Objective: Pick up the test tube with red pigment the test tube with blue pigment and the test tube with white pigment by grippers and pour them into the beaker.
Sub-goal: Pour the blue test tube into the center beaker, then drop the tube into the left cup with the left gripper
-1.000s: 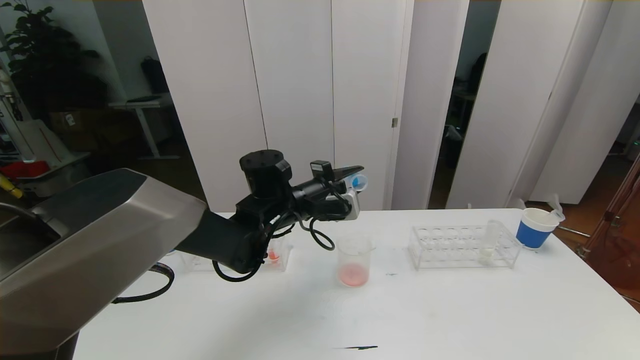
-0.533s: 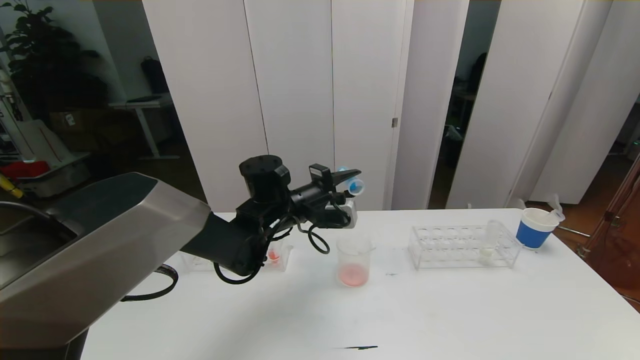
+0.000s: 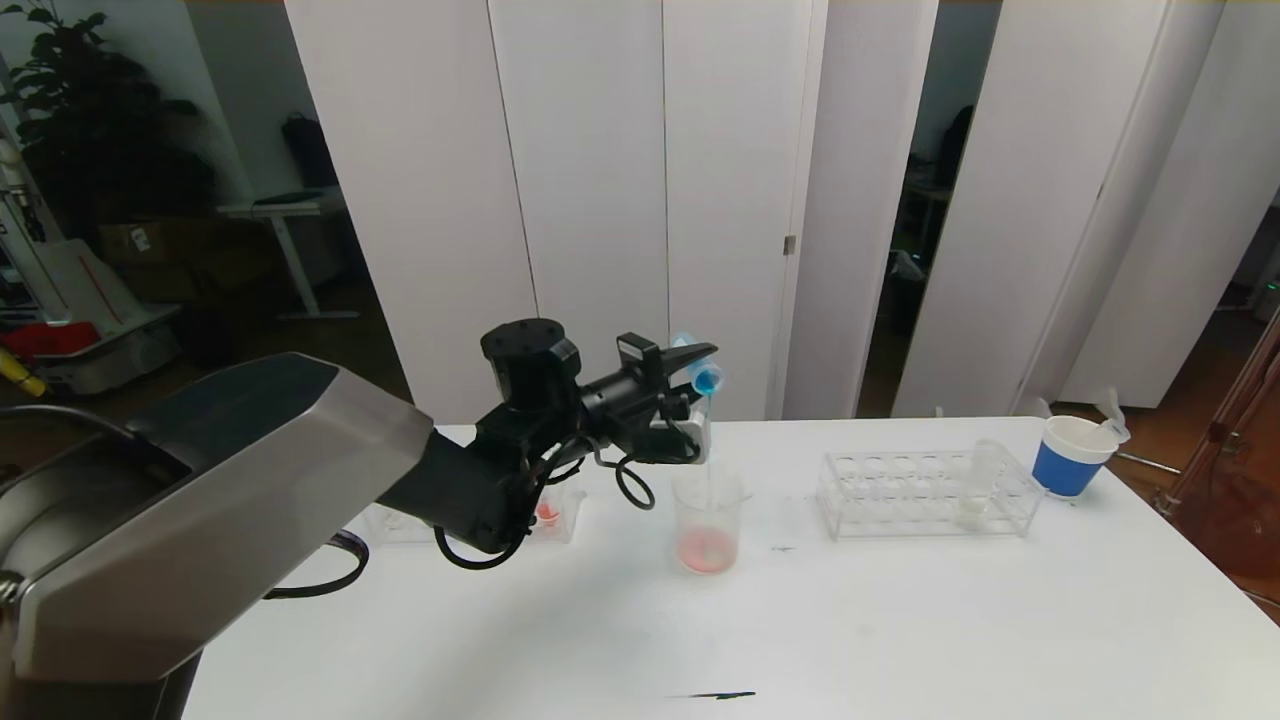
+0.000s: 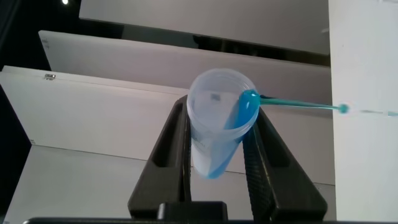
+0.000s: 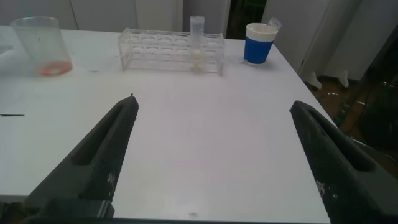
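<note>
My left gripper [image 3: 703, 362] hangs above the beaker [image 3: 709, 524], shut on the test tube with blue pigment [image 3: 706, 379]. The tube [image 4: 217, 134] is tipped mouth-down between the black fingers [image 4: 169, 152]. A thin blue stream [image 4: 298, 104] runs from its lip and falls into the beaker, which holds a shallow pink-red layer. The test tube with white pigment [image 3: 979, 480] stands upright in the clear rack [image 3: 905, 497] to the right. A test tube with red pigment [image 3: 547, 512] sits in a small clear rack behind my left arm. My right gripper [image 5: 212, 104] is open over bare table, holding nothing.
A blue-and-white paper cup [image 3: 1068, 455] stands at the table's far right, past the rack. The right wrist view shows the beaker [image 5: 43, 45], the rack [image 5: 163, 51], the white tube [image 5: 197, 42] and the cup [image 5: 259, 42] along the far side. A dark mark [image 3: 712, 695] lies near the front edge.
My left gripper has shifted slightly left and tipped the blue tube further over. Blue liquid now streams into the beaker, where before none was falling.
</note>
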Controlling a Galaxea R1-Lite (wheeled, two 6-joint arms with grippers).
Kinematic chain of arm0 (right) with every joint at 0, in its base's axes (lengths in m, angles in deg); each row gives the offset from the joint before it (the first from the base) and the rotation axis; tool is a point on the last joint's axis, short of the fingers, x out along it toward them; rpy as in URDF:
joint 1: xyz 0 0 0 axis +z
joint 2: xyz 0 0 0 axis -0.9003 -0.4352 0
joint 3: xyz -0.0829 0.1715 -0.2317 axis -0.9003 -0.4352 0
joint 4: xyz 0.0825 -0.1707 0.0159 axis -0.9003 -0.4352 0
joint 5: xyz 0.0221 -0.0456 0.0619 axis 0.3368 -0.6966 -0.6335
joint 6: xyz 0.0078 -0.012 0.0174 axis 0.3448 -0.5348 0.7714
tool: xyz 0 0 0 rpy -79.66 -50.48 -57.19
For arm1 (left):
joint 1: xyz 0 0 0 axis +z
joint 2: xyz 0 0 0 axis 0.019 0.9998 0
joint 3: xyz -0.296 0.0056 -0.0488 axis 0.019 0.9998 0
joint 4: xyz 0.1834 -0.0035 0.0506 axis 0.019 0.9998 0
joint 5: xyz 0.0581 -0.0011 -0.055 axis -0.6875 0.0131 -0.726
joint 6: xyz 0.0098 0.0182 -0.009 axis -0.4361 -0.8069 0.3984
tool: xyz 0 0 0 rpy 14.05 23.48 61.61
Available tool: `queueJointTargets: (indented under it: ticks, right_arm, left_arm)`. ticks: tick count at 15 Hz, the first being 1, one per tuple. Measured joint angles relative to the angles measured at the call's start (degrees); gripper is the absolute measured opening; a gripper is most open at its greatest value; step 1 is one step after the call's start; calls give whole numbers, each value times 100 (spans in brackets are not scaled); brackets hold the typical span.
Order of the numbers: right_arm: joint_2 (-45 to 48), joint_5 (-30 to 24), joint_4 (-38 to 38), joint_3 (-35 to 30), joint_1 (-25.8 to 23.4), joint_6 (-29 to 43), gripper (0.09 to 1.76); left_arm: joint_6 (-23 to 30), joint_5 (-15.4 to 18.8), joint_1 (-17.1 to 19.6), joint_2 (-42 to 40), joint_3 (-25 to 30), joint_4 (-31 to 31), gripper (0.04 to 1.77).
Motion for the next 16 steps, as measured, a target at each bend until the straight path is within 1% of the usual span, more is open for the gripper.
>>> queueJointTargets:
  ticks: [8,13,16]
  right_arm:
    - [0,0,0,0,0,2,175]
    - [0,-2,0,0,0,5,175]
    - [0,-2,0,0,0,2,175]
  left_arm:
    - [-9,7,60,157,-22,-135,57]
    - [-227,7,77,205,-22,-417,57]
    - [-322,7,79,244,-18,-461,57]
